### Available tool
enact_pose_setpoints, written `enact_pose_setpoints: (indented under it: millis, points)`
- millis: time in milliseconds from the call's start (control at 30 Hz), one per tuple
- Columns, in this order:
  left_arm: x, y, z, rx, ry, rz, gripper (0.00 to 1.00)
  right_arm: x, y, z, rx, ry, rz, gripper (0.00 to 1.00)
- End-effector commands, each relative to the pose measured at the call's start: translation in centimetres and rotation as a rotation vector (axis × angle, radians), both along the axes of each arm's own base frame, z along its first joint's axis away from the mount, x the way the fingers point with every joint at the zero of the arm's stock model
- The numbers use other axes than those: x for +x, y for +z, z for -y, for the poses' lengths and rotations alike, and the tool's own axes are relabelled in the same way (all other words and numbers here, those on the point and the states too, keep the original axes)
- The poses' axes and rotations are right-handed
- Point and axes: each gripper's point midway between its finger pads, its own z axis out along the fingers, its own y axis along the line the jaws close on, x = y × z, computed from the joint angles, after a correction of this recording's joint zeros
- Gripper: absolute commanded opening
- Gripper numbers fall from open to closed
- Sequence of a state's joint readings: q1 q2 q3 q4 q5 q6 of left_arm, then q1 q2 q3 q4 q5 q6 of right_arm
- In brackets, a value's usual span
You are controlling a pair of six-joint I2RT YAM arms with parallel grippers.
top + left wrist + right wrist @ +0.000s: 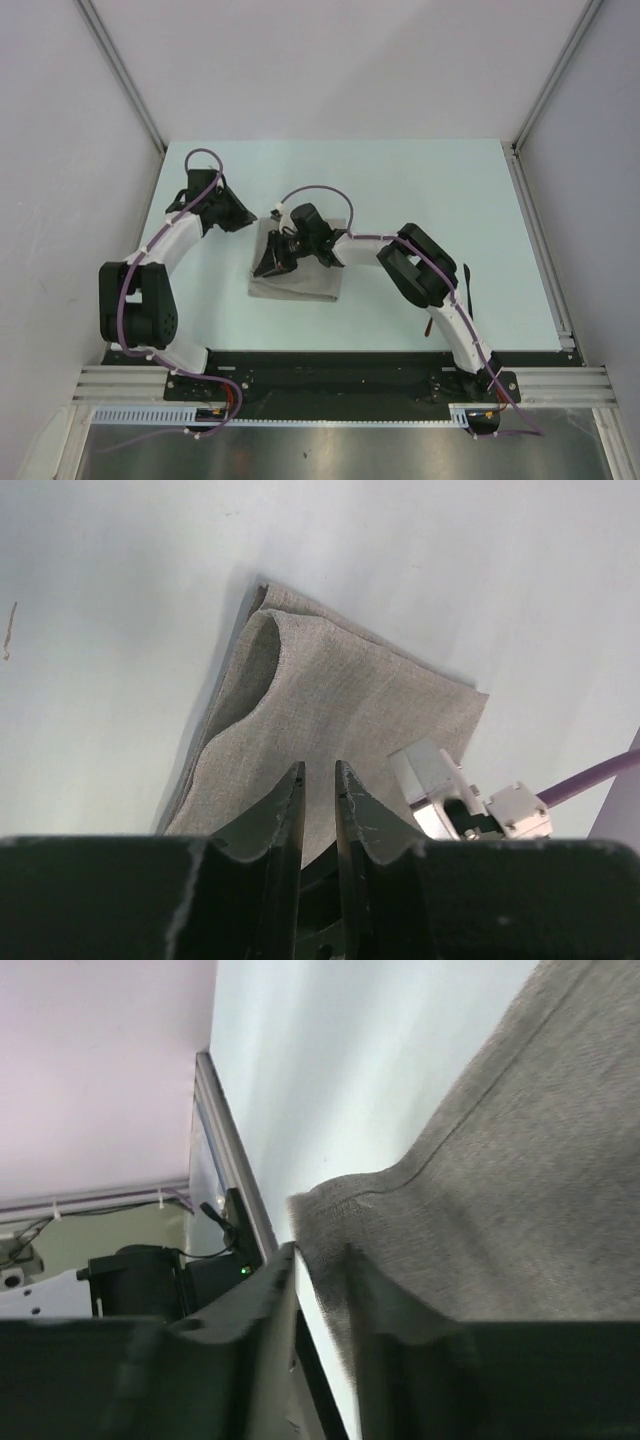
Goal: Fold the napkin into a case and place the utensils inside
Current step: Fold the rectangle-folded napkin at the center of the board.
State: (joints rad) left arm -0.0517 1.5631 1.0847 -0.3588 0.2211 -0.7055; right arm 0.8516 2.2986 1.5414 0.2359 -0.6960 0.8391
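My left hand (318,770) hovers slightly parted above the folded napkin (340,700) on the surface (100,600); my right hand (320,1255) stands loosely open around its edge, probably letting the fold settle.

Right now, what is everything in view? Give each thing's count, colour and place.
napkin: one, grey-beige, folded, mid-table.
black utensil: one, black, on the table right of the right arm.
fork: one, copper-orange, only a sliver showing beside the right arm.
table: one, pale mint.
left pincer: one, black, slightly open, just left of the napkin.
right pincer: one, black, slightly open, at the napkin's left edge.
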Motion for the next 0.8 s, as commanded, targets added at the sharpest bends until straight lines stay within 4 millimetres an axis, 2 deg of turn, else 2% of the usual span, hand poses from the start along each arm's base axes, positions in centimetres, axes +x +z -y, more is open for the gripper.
enact_pose_setpoints:
  millis: [0, 200, 300, 333, 367, 433, 500, 567, 633, 733, 767]
  points:
    - [0.7, 1.2, 0.3, -0.01, -0.042, 0.046, 0.22, -0.6, 2.8, 0.2, 0.107, 0.043, 0.008, 0.38]
    - [0.6, -0.7, 2.1, -0.07, -0.095, 0.011, 0.19, 1.3, 5.8, 3.0, 0.091, 0.029, 0.083, 0.44]
    - [0.3, -1.6, 3.4, -0.071, -0.123, -0.005, 0.18, 1.9, 5.0, 5.8, 0.011, -0.019, 0.111, 0.44]
    - [0.2, -2.0, 3.7, -0.07, -0.129, -0.013, 0.18, 1.6, 6.1, 6.4, 0.011, -0.023, 0.132, 0.43]
    - [0.4, -2.2, 3.9, -0.07, -0.133, -0.014, 0.18, 1.0, 4.7, 7.6, -0.03, -0.029, 0.108, 0.43]
    - [0.7, -3.4, 4.2, -0.061, -0.128, -0.038, 0.17, 0.5, 5.1, 9.2, -0.044, -0.045, 0.124, 0.4]
    - [1.0, -4.3, 4.2, -0.055, -0.121, -0.055, 0.17, -0.5, 3.4, 11.2, -0.086, -0.068, 0.102, 0.36]
    - [1.8, -5.4, 3.8, -0.032, -0.11, -0.084, 0.16, -1.3, 3.4, 12.0, -0.077, -0.063, 0.106, 0.29]
    - [2.4, -6.3, 3.6, -0.017, -0.106, -0.099, 0.15, -2.5, 2.1, 13.2, -0.097, -0.051, 0.081, 0.22]
    - [3.5, -6.8, 3.4, -0.004, -0.092, -0.095, 0.15, -3.1, 0.8, 14.5, -0.112, -0.06, 0.066, 0.18]
    - [3.5, -7.9, 3.4, 0.0, -0.09, -0.125, 0.15, -3.0, 0.6, 14.7, -0.105, -0.069, 0.072, 0.17]
